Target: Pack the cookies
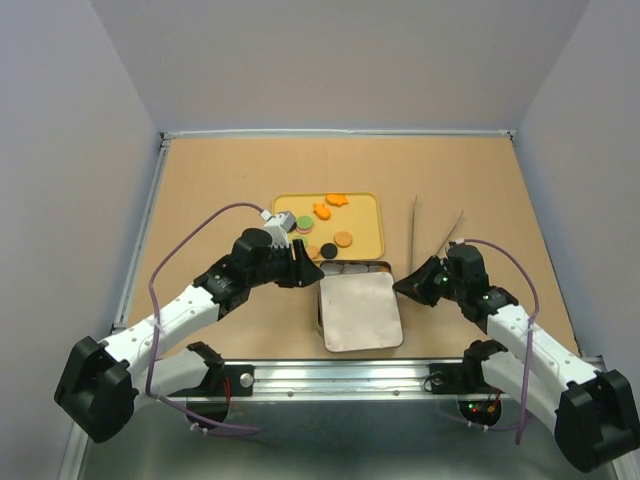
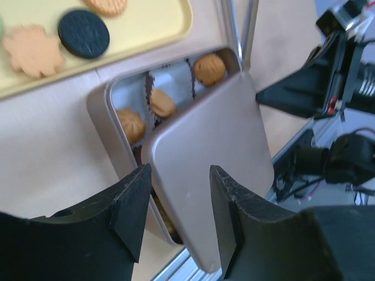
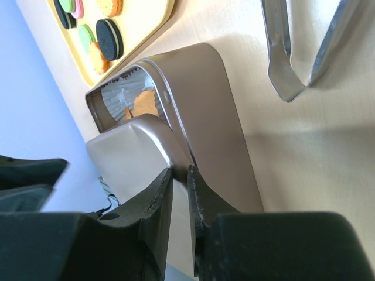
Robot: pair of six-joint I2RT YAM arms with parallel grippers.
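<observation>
left claw [image 2: 180, 172]: agape over lid [image 2: 217, 134] | right claw [image 3: 180, 172]: closed beside tin [image 3: 217, 117]

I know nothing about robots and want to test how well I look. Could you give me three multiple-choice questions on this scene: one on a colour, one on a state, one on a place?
1. What colour is the tray?
A. Blue
B. Yellow
C. White

2. How does the lid sit on the tin?
A. Askew, leaving part of the tin open
B. Fully shut
C. Not at all: it lies far off

3. Where do the metal tongs lie?
A. On the tray
B. In the tin
C. On the table, right of the tray

Answers:
1 B: its rim and floor are plainly yellow.
2 A: cookies show in the uncovered end.
3 C: they rest on the brown surface beside the tray's right edge.
</observation>
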